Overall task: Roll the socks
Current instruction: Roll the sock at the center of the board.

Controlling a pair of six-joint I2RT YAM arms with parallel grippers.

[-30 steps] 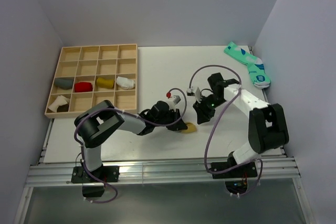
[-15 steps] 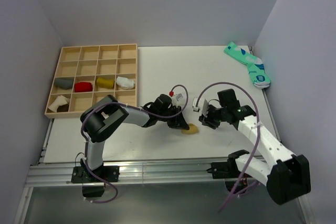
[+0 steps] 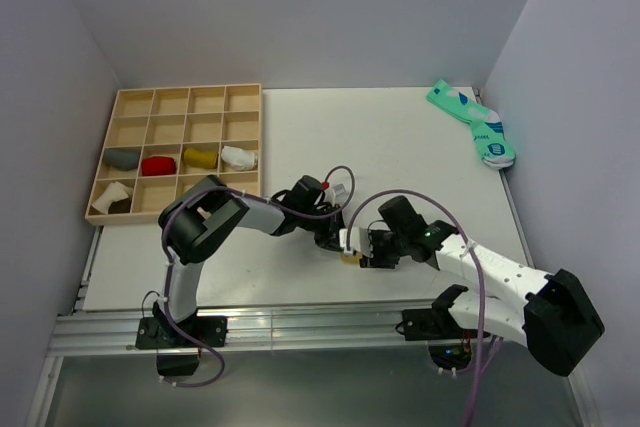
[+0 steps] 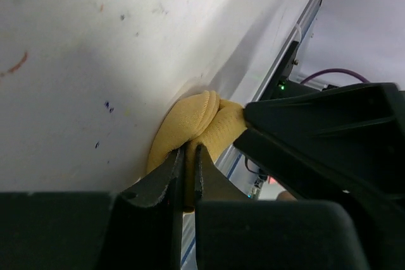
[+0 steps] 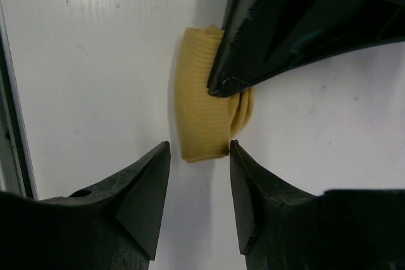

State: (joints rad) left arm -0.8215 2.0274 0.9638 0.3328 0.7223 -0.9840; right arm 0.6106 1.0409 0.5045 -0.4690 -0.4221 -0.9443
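Note:
A mustard-yellow sock point(image 5: 202, 112), folded into a short thick bundle, lies on the white table near its front edge. My left gripper point(image 4: 188, 150) is shut on one end of the sock point(image 4: 190, 124), pinning it to the table. My right gripper point(image 5: 199, 147) is open, its two fingertips flanking the sock's free end without closing on it. From above, both grippers meet over the sock point(image 3: 349, 259) and hide most of it; the left gripper point(image 3: 335, 237) comes from the left, the right gripper point(image 3: 362, 247) from the right.
A wooden compartment tray point(image 3: 186, 88) stands at the back left with several rolled socks in it. A teal patterned pair of socks point(image 3: 475, 122) lies at the far right corner. The table's front edge point(image 3: 300, 302) and metal rail run just below the grippers.
My right arm has swung down and left toward the front edge, bringing its gripper to the yellow sock with jaws spreading wider. The left gripper has kept its grip, shifting slightly.

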